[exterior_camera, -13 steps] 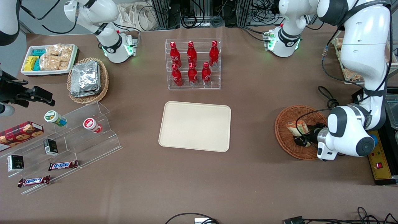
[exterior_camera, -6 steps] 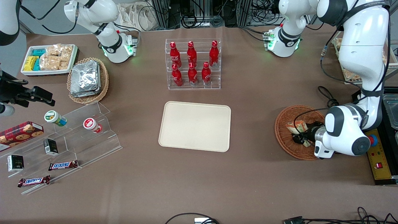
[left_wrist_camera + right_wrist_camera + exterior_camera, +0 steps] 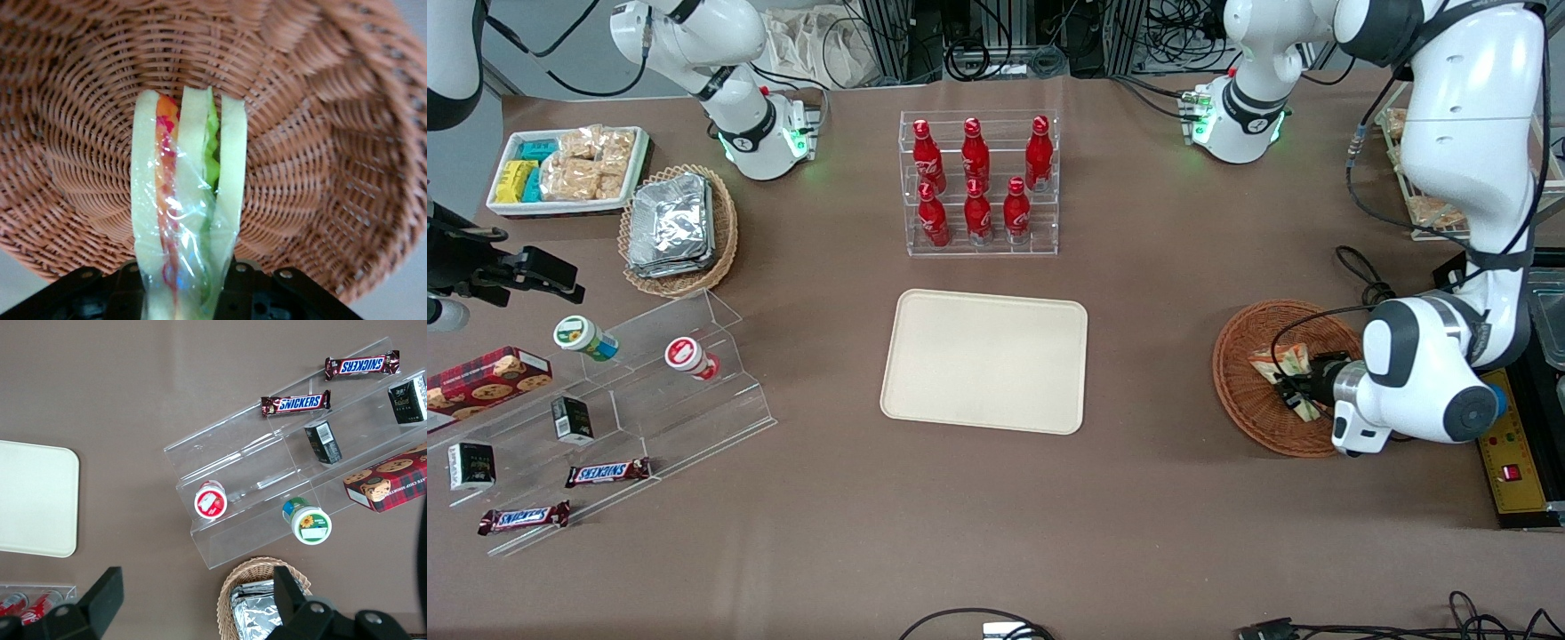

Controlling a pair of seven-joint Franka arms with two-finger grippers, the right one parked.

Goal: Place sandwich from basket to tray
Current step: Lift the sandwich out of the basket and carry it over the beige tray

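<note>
One sandwich (image 3: pixel 189 200) sits pinched between the gripper (image 3: pixel 1300 392) jaws above the basket (image 3: pixel 1249 391); its slick wrap could slip free during lifting.

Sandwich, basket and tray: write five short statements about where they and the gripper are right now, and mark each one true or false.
1. The sandwich is wrapped in clear film. True.
2. The sandwich lies on the tray. False: the tray holds nothing, and the sandwich is over the basket.
3. The gripper is over the basket, shut on the sandwich. True: the wrist view shows the wedge clamped at its base.
4. The basket stands on the tray. False: it sits on the table toward the working arm's end, apart from the tray.
5. The rack of red bottles is nearer the front camera than the tray. False: the tray is nearer.
</note>
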